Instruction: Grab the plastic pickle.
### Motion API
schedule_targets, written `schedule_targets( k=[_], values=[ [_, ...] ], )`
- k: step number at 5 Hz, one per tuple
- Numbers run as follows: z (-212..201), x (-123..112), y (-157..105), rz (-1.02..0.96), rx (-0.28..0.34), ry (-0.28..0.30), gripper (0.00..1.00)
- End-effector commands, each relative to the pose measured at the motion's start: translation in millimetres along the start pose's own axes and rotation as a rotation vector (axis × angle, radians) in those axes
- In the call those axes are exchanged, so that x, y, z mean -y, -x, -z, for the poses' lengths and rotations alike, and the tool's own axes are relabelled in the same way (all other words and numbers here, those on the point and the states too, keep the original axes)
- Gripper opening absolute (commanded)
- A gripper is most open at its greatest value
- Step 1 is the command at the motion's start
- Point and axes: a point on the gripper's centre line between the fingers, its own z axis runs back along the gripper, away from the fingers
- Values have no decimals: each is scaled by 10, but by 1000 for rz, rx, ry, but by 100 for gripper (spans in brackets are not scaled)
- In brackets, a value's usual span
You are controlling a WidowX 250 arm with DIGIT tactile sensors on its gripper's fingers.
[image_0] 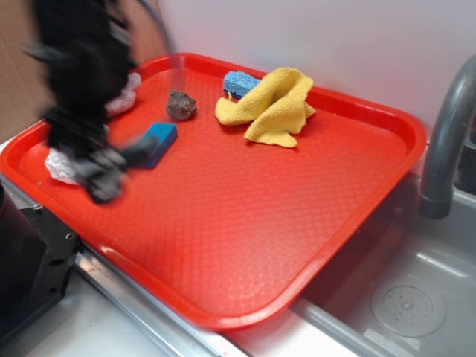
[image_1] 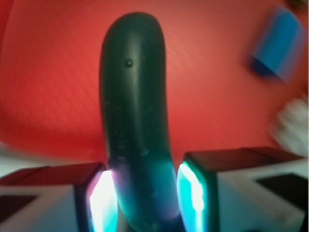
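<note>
Setting: red tray (image_0: pixel 312 223) sits beside a steel sink (image_0: pixel 416 297) with a grey faucet (image_0: pixel 446 141), white wall behind.
Tool: the tool (image_1: pixel 145 195) pinches the plastic pickle (image_1: pixel 135 116) near one end, a glowing pad (image_1: pixel 190 193) pressed on each side.
Pickle position: it juts out from the pads over the tray and seems to be lifted clear, though the wrist view is too soft to be sure.
Risk: the grip is at the end, so the long free part could swing or slide out of the smooth pads during a fast move.
Bystanders: blue block (image_0: pixel 158 141), brown lump (image_0: pixel 181 105), yellow cloth (image_0: pixel 271 104), blue sponge (image_0: pixel 239 82).
Hidden: in the exterior view the arm is motion-blurred and the pickle cannot be picked out; white objects behind it are unclear.
</note>
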Motion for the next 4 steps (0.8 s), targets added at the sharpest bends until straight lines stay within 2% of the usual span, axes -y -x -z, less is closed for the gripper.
schedule_targets(
  k=[1, 2, 3, 4],
  values=[
    [-706, -408, 146, -121, 90, -23, 0],
    [-792, -487, -42, -105, 93, -39, 0],
    [-777, -478, -221, -94, 68, -65, 0],
    [-763, -474, -324, -78, 78, -77, 0]
  ],
)
